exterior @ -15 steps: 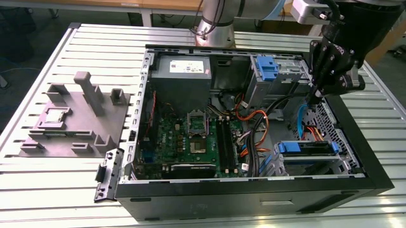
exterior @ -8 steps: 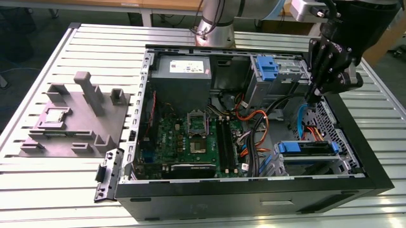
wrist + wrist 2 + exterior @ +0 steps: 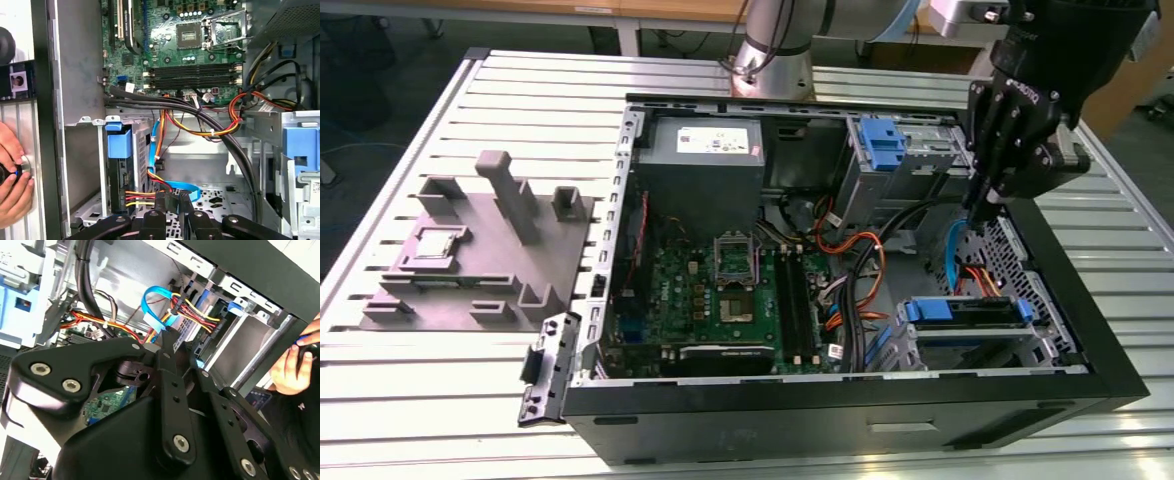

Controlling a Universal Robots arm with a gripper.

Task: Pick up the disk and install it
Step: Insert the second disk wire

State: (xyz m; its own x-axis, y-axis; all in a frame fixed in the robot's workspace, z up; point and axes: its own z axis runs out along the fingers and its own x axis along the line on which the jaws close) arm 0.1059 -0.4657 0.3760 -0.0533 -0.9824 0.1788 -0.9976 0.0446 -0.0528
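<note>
The disk [image 3: 882, 142], a drive in a blue carrier, stands in the near-right bay of the open computer case [image 3: 1121, 370]. In the first wrist view the disk [image 3: 300, 150] shows its blue bracket, and in the second wrist view the disk [image 3: 14, 282] shows blue and black. My gripper [image 3: 983, 216] hangs behind that bay in the exterior view, over the cables. Its fingertips meet in both wrist views, gripper [image 3: 171, 199] and gripper [image 3: 170, 334], shut on the blue cable.
A blue latch sits on the back bay. Orange, red, yellow and blue cables [image 3: 165, 185] run below the fingertips. The motherboard [image 3: 734, 290] and grey power supply [image 3: 700, 150] fill the case. A grey fixture [image 3: 480, 250] lies outside. A hand [image 3: 12, 180] grips a knob.
</note>
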